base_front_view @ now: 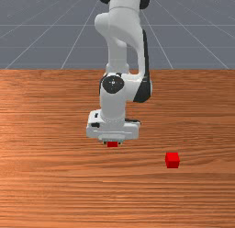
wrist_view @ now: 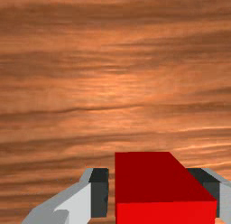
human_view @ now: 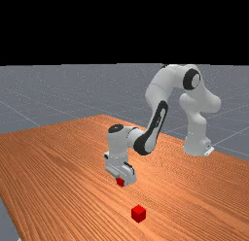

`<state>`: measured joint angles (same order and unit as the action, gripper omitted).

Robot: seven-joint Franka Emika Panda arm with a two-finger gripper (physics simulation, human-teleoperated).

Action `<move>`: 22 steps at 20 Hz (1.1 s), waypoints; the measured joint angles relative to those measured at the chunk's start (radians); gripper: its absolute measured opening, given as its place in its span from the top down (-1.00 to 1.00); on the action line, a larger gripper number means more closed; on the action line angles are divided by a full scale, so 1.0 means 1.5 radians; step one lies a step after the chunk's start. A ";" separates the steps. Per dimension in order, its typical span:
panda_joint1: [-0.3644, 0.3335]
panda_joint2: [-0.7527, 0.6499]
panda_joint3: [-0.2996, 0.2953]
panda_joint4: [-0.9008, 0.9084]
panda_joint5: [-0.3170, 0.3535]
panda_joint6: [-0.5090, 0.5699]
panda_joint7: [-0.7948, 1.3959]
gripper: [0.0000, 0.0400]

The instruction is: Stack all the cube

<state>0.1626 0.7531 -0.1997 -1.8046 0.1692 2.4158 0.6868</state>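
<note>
Claw [wrist_view: 153, 191] released around first cube [wrist_view: 158, 180], gap at one finger [wrist_view: 99, 193] | second cube [base_front_view: 172, 160] farther from arm-side edge of tabletop [base_front_view: 46, 185] | should centre, then close evenly

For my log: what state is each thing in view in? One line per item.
White and grey robot arm: bent, hand pointing down.
White two-finger pincer: open.
Red cube between its fingers: not gripped, with a gap along one side; what it rests on, I cannot tell.
Other red cube: flat on the orange-brown wooden table, apart from the pincer, unstacked.
</note>
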 joint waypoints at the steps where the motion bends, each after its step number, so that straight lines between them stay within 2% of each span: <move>1: 0.015 0.001 -0.008 -0.018 -0.009 0.034 0.011 0.03; 3: 0.029 -0.005 -0.016 -0.038 -0.016 0.077 0.022 0.04; 5: 0.038 -0.032 -0.026 -0.053 -0.024 0.075 0.026 0.05; 8: 0.055 -0.130 -0.047 -0.067 -0.045 -0.028 0.043 0.05; 12: 0.099 -0.163 -0.018 -0.040 -0.055 -0.076 0.062 0.05; 15: 0.133 -0.110 0.011 0.065 -0.045 -0.097 0.092 0.05; 19: 0.123 0.063 0.030 0.341 -0.030 -0.225 0.118 0.05; 22: 0.120 0.117 0.033 0.407 -0.031 -0.246 0.124 0.05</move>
<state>0.3424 0.9288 -0.1508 -1.1945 0.1228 2.0464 0.8726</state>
